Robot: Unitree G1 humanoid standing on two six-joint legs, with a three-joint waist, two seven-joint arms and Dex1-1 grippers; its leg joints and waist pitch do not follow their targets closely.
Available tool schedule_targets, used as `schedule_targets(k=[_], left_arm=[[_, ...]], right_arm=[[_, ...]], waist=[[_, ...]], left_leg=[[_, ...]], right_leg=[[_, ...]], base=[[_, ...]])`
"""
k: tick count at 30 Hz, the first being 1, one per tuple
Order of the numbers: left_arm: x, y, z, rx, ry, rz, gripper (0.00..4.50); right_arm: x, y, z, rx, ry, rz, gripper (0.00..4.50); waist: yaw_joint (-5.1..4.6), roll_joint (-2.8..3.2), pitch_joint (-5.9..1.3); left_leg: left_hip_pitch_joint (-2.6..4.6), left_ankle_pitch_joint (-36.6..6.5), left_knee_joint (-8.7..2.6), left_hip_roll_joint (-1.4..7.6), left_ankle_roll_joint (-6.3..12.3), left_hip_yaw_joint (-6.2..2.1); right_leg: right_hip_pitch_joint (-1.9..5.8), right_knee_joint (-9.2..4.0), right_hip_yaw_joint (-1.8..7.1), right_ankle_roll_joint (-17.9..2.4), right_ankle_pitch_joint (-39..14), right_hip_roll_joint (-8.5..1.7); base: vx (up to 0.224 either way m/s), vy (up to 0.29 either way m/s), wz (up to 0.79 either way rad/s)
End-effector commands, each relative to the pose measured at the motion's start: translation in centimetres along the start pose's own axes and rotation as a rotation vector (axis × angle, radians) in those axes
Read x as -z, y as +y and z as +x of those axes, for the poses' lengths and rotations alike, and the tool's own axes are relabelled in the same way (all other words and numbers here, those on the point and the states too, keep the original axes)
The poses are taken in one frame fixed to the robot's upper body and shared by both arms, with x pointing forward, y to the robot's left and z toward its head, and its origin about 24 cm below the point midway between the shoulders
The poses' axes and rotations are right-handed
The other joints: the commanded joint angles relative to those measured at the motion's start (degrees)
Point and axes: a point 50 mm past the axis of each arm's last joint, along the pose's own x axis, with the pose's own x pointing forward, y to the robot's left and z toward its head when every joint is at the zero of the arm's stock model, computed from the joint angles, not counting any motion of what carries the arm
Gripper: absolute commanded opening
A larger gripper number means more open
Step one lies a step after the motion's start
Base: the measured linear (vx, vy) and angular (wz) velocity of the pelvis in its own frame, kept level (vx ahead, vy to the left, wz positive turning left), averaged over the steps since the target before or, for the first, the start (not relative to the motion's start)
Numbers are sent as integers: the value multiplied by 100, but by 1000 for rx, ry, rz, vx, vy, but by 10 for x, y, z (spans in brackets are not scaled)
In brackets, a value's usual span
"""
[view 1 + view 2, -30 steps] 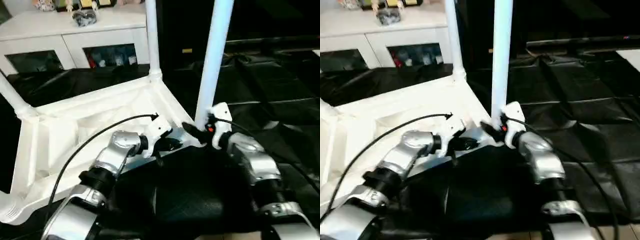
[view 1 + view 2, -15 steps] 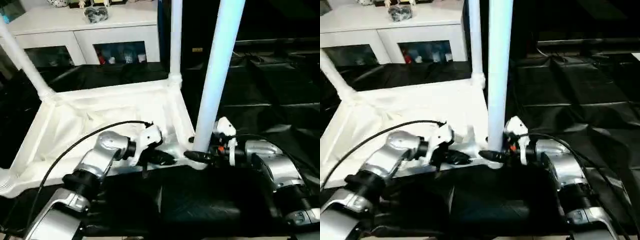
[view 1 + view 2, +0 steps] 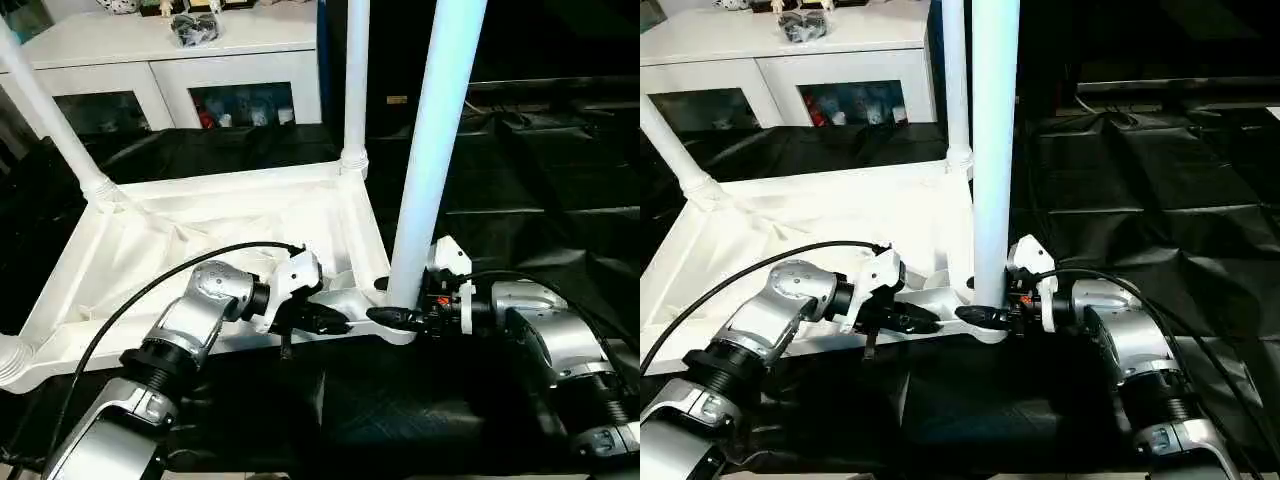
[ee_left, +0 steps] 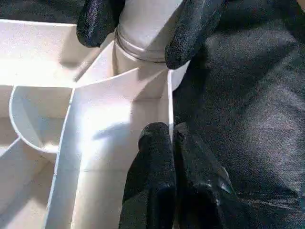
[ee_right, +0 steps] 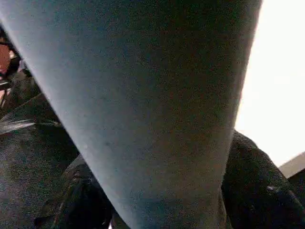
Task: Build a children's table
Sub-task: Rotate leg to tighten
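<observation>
Right gripper (image 3: 392,315) is clamped round the base of the nearest leg (image 3: 435,140), right where it drops into the corner socket (image 4: 143,50) of the upturned tabletop (image 3: 200,225). You can see both of its black fingers (image 4: 188,28) hugging the tube from either side in the left wrist view. Left gripper (image 3: 325,322) is pinched shut on the thin rim wall (image 4: 169,109) of the tabletop just beside that same corner, basically holding the whole thing steady.

So my read: this is the fourth leg going in. The far-right leg (image 3: 356,80) and the far-left leg (image 3: 50,110) are already standing in their sockets, and there's a socket end (image 3: 12,360) at the near-left corner too, though I can't tell much about that one. Next move probably needs a firm push or twist down on the near leg while the left arm keeps the tabletop from sliding on the black floor covering (image 3: 540,180). Can't tell from here if the leg is fully seated yet.

Not much is in the way. A white cabinet (image 3: 170,70) with glass doors sits behind the table, well apart, with some small clutter (image 3: 195,28) on top. The left arm's black cable (image 3: 170,280) loops over the tabletop and could snag on the rim if the arm swings.
</observation>
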Motion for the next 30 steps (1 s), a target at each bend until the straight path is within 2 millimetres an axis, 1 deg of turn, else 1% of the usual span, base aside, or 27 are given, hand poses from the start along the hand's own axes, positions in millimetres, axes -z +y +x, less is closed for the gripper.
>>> schedule_targets(k=[1,2,3,4,5,6,7,8,9,10,11,12,14,15,16,17,18,19,20,21,23,25,26,27,28,29,30], left_arm=[[-14,4,12,-45,-37,31,0],[-15,6,14,-74,-41,26,0],[-16,6,15,-80,-42,25,0],[-17,8,19,-112,-47,21,0],[-18,9,20,-122,-48,21,0],[-21,11,26,-164,-50,21,0],[-23,13,30,-188,-56,14,0],[-24,13,32,-195,-58,12,0],[-25,14,34,-213,-61,7,0],[-28,16,38,-240,-64,2,0],[-29,16,41,-257,-68,-3,0],[-33,18,47,-297,-76,-12,0],[-35,19,49,-321,-78,-15,0],[-37,18,52,-328,-85,-19,0],[-37,18,53,-328,-87,-18,0],[-38,18,54,-328,-91,-17,0],[-39,17,56,-325,-96,-14,0],[-39,17,56,-325,-96,-14,0],[-39,17,56,-321,-97,-12,0],[-38,15,55,-309,-98,-8,0],[-35,14,53,-290,-97,-4,0],[-33,12,50,-268,-99,5,0],[-33,12,50,-268,-99,5,0],[-30,10,44,-240,-100,12,0],[-29,10,43,-236,-99,12,0],[-28,9,41,-223,-97,14,0],[-26,8,38,-203,-94,20,0]], right_arm=[[18,8,18,21,20,95,251],[21,5,22,78,19,107,251],[22,4,23,90,19,110,251],[25,1,27,160,20,127,251],[25,0,29,181,20,133,249],[30,-5,36,281,27,172,247],[31,-8,41,339,21,186,246],[31,-8,43,355,18,190,245],[31,-10,46,388,14,203,244],[31,-11,51,431,13,226,243],[31,-12,54,461,14,239,242],[30,-13,62,527,17,261,242],[29,-14,66,557,16,265,240],[28,-16,71,603,22,279,240],[27,-16,72,601,19,274,240],[24,-15,75,598,9,255,240],[20,-15,79,591,-5,219,240],[20,-15,79,591,-5,219,240],[18,-15,80,581,-26,217,291],[17,-15,80,571,-39,223,304],[15,-14,78,538,-72,243,310],[13,-14,75,508,-84,234,338],[13,-14,75,508,-84,234,352],[14,-16,67,477,-74,202,352],[14,-16,66,472,-73,198,359],[14,-17,62,455,-69,184,372],[14,-17,56,420,-63,166,384]], waist=[[-14,-91,-315],[-27,-95,-301],[-36,-93,-295],[-61,-103,-276],[-72,-96,-266],[-94,-101,-252],[-128,-90,-244],[-169,-93,-235],[-185,-91,-233],[-223,-95,-229],[-240,-90,-227],[-273,-93,-230],[-295,-89,-234],[-317,-104,-237],[-346,-89,-240],[-357,-110,-240],[-365,-108,-247],[-368,-100,-251],[-369,-128,-256],[-364,-129,-257],[-358,-125,-265],[-345,-134,-273],[-344,-129,-279],[-344,-127,-288],[-336,-135,-299],[-331,-139,-305],[-313,-136,-322]], left_leg=[[134,-1158,-392,217,370,-101],[130,-1255,-400,208,312,-100],[129,-1314,-413,205,268,-108],[141,-1493,-431,197,192,-111],[151,-1573,-439,195,141,-113],[169,-1771,-453,189,62,-124],[177,-1858,-468,185,-5,-128],[170,-1943,-481,173,-70,-145],[177,-1997,-484,177,-91,-151],[163,-2056,-487,172,-99,-159],[159,-2066,-497,172,-107,-164],[155,-2118,-503,165,-112,-172],[153,-2113,-499,161,-111,-171],[147,-2102,-497,158,-76,-169],[139,-2083,-494,157,-53,-166],[125,-2076,-494,154,-34,-170],[108,-2027,-488,152,7,-169],[117,-1996,-479,156,41,-162],[113,-1967,-475,156,70,-158],[104,-1892,-476,156,119,-155],[106,-1856,-470,163,181,-150],[94,-1727,-470,171,233,-151],[91,-1689,-467,173,246,-151],[81,-1573,-456,177,291,-148],[83,-1514,-445,175,321,-142],[83,-1442,-435,173,357,-137],[78,-1244,-419,175,444,-135]], right_leg=[[197,-397,138,-1521,-473,-260],[189,-413,140,-1502,-635,-267],[190,-426,140,-1472,-767,-272],[186,-458,142,-1403,-1081,-271],[172,-473,148,-1366,-1255,-278],[168,-507,150,-1290,-1599,-285],[148,-529,157,-1226,-1790,-286],[148,-543,151,-1157,-1967,-282],[137,-552,153,-1122,-2046,-284],[135,-550,157,-1095,-2072,-281],[138,-552,154,-1083,-2073,-275],[137,-560,146,-1055,-2072,-270],[129,-560,150,-1060,-2027,-272],[135,-567,150,-1068,-1965,-269],[130,-560,149,-1099,-1890,-267],[142,-560,142,-1098,-1877,-266],[151,-555,142,-1113,-1830,-278],[142,-560,146,-1124,-1753,-275],[147,-560,148,-1140,-1694,-273],[160,-547,147,-1167,-1588,-271],[161,-538,151,-1209,-1487,-272],[180,-513,146,-1273,-1265,-272],[184,-505,146,-1287,-1205,-273],[203,-481,142,-1347,-953,-269],[209,-474,141,-1371,-834,-268],[214,-464,139,-1402,-717,-267],[235,-438,131,-1459,-430,-266]], base=[[0,0,0],[0,0,0],[0,0,0],[0,0,0],[0,0,0],[0,0,0],[0,0,0],[0,0,0],[0,0,0],[0,0,0],[0,0,0],[0,0,0],[0,0,0],[0,0,0],[0,0,0],[0,0,0],[0,0,0],[0,0,0],[0,0,0],[0,0,0],[0,0,0],[0,0,0],[0,0,0],[0,0,0],[0,0,0],[0,0,0],[0,0,0]])
